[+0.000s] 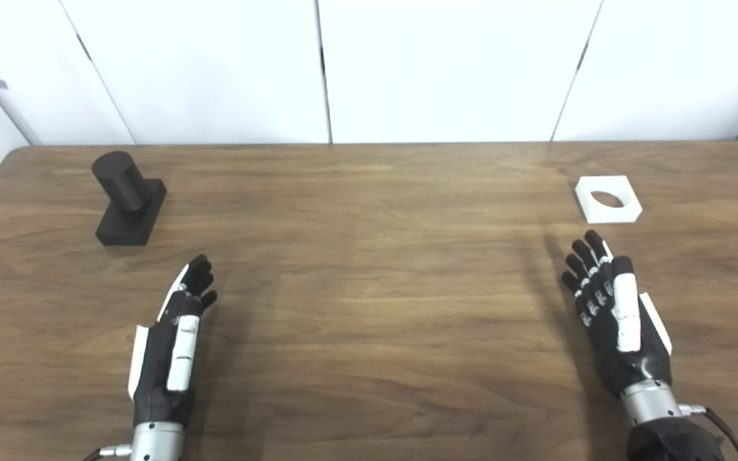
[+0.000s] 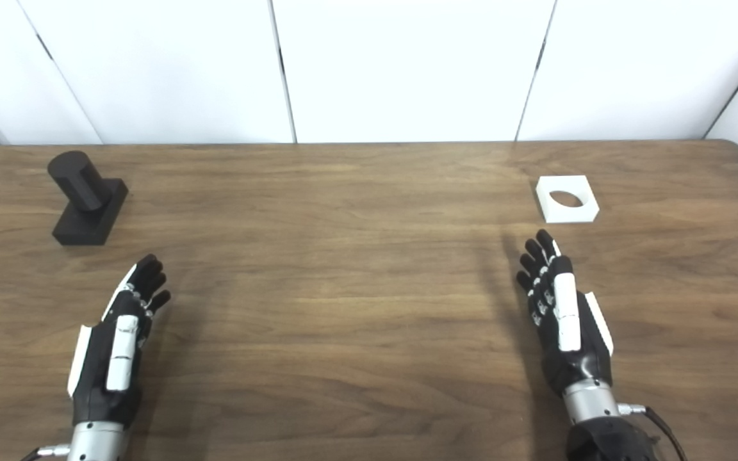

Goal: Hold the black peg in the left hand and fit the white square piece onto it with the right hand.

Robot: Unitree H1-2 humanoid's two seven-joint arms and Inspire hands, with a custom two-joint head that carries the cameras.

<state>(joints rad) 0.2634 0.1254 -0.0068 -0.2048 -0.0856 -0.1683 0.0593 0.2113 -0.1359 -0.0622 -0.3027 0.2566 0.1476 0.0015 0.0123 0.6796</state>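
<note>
Left of the white square piece (image 1: 608, 199), well apart, our black peg (image 1: 127, 198) stands upright; our left hand (image 1: 172, 349) and right hand (image 1: 619, 320) hover released, fingers spread.

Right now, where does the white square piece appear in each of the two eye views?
Left eye view: the white square piece lies flat at far right, just beyond the right hand.
Right eye view: same piece, nearer the picture's centre, still beyond the hand.
Shared landmark: the black peg at far left of the table.
</note>
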